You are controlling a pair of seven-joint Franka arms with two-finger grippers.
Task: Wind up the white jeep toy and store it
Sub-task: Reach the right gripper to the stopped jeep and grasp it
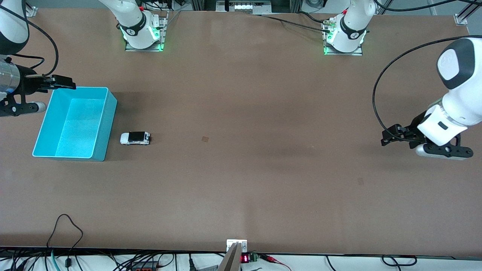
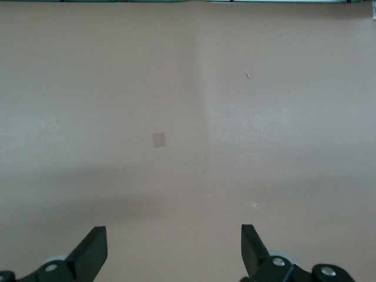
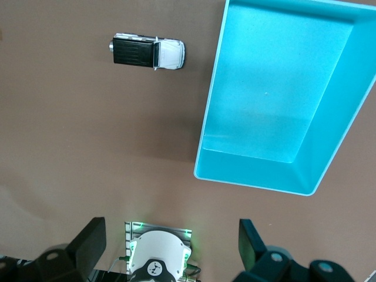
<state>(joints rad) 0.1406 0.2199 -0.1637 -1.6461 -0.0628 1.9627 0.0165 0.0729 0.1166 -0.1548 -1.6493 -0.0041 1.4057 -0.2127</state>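
Note:
The white jeep toy point(image 1: 135, 138) point(image 3: 148, 52), with a black roof, stands on the brown table just beside the cyan bin point(image 1: 107, 124) point(image 3: 211, 111), on the bin's side toward the left arm's end. The bin holds nothing. My right gripper point(image 1: 69, 83) point(image 3: 173, 241) hangs open and empty above the bin's rim that lies farthest from the front camera. My left gripper point(image 1: 388, 137) point(image 2: 174, 247) moves, open, over bare table at the left arm's end, well away from the jeep and the bin.
Both arm bases point(image 1: 143, 35) point(image 1: 344, 37) stand along the table's edge farthest from the front camera. Small tape patches point(image 1: 205, 139) point(image 1: 360, 181) point(image 2: 159, 139) mark the tabletop. Cables point(image 1: 67, 229) trail along the table's edge nearest the front camera.

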